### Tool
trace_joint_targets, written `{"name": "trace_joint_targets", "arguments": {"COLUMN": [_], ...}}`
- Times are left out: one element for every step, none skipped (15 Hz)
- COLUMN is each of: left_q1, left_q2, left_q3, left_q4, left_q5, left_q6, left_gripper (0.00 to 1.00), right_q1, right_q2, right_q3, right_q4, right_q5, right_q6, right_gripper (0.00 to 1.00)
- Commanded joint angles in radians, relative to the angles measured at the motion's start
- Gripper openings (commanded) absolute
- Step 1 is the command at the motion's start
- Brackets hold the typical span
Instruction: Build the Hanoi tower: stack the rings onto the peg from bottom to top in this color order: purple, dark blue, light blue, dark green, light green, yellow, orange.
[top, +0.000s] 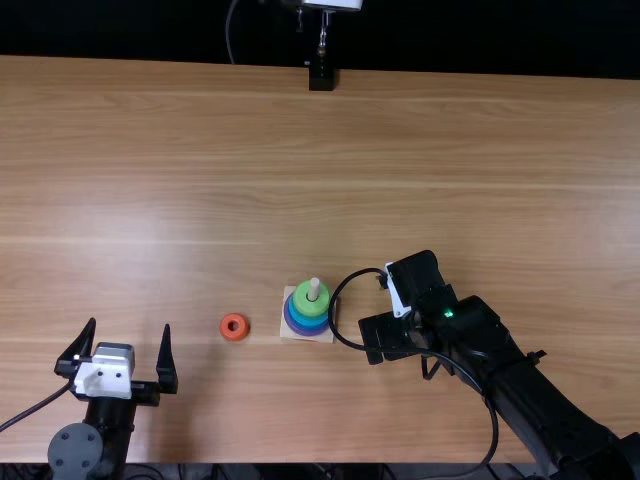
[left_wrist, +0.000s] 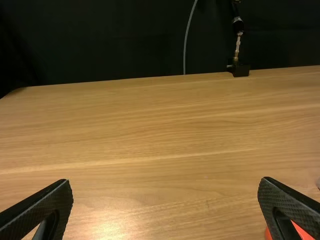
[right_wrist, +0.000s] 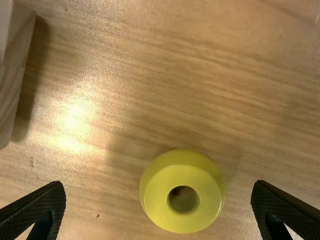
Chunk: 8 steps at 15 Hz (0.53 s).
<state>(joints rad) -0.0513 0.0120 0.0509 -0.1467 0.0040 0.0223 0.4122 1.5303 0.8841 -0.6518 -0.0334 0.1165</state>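
Observation:
In the top view, my left gripper (top: 118, 355) is open at the table's near left, away from the rings; in its wrist view the left gripper (left_wrist: 165, 207) has nothing between its fingers. The orange ring (top: 233, 326) lies flat on the table left of the tower. Rings sit around the peg (top: 314, 288), with a light green ring (top: 311, 299) uppermost and blue and purple ones below. My right gripper (top: 375, 312) is low, right of the tower. In the right wrist view, the right gripper (right_wrist: 158, 207) is open around the yellow ring (right_wrist: 182, 192), which lies on the table.
The tower's square wooden base (top: 290, 328) stands close beside the right gripper, and its side (right_wrist: 11, 75) appears in the right wrist view. A black cable loops from the right arm near the base. A black stand (top: 321, 77) is at the far table edge.

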Motion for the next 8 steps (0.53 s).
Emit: {"name": "trace_joint_targets", "arguments": {"left_q1": [0.004,0.004,0.004,0.004,0.004,0.004,0.004,0.004], "left_q2": [-0.012,-0.012,-0.012,-0.012,-0.012,-0.012,-0.012,-0.012], "left_q3": [-0.051,-0.051,-0.051,-0.051,-0.051,-0.051,-0.051,-0.051], "left_q4": [-0.019,-0.019,-0.019,-0.019,-0.019,-0.019,-0.019,-0.019], "left_q5": [0.003,0.003,0.003,0.003,0.003,0.003,0.003,0.003], "left_q6": [0.007,0.007,0.007,0.007,0.007,0.007,0.007,0.007], "left_gripper": [1.0,1.0,1.0,1.0,1.0,1.0,1.0,1.0], "right_q1": [0.01,0.01,0.01,0.013,0.013,0.013,0.013,0.014], "right_q2": [-0.022,-0.022,-0.022,-0.021,-0.018,-0.016,-0.015,-0.015], "right_q3": [0.01,0.01,0.01,0.01,0.01,0.009,0.007,0.006], "right_q4": [-0.001,0.001,0.001,0.001,-0.001,-0.003,-0.006,-0.019], "right_q5": [0.011,0.013,0.013,0.015,0.024,0.024,0.022,0.022], "right_q6": [0.009,0.009,0.009,0.01,0.01,0.01,0.009,0.012], "right_gripper": [1.0,1.0,1.0,1.0,1.0,1.0,1.0,1.0]}}
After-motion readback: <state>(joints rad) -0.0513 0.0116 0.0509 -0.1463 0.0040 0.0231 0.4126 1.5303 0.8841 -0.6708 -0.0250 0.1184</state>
